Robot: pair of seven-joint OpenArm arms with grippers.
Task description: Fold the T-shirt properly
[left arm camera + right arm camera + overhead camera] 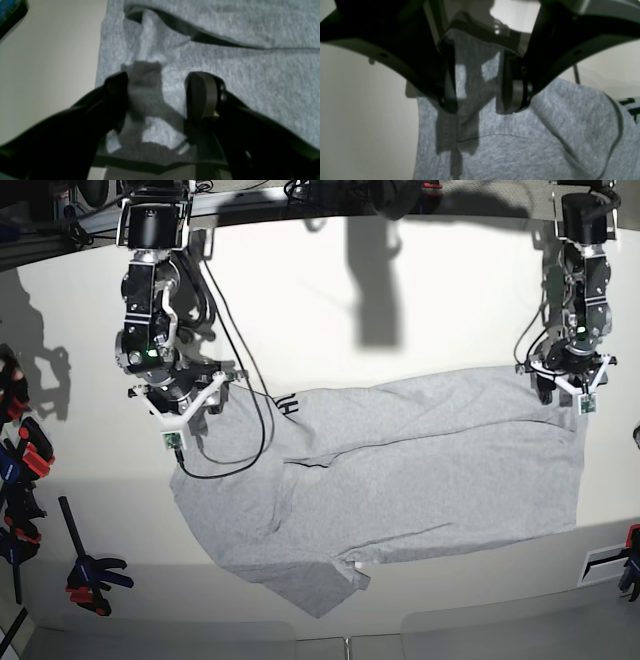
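The T-shirt (pixel 400 470) lies spread on the pale surface (pixel 400 310), part folded over, while the left fingers (pixel 197 95) and right fingers (pixel 512 95) stand released above its far corners, probably poised to pinch them.

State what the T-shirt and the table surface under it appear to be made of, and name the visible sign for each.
T-shirt: looks like soft knit cotton or a cotton blend, matte heather grey; the flecked weave and limp folds suggest it. Table: a smooth, hard, off-white sheet, probably laminate or painted board; it carries crisp shadows and shows no grain.
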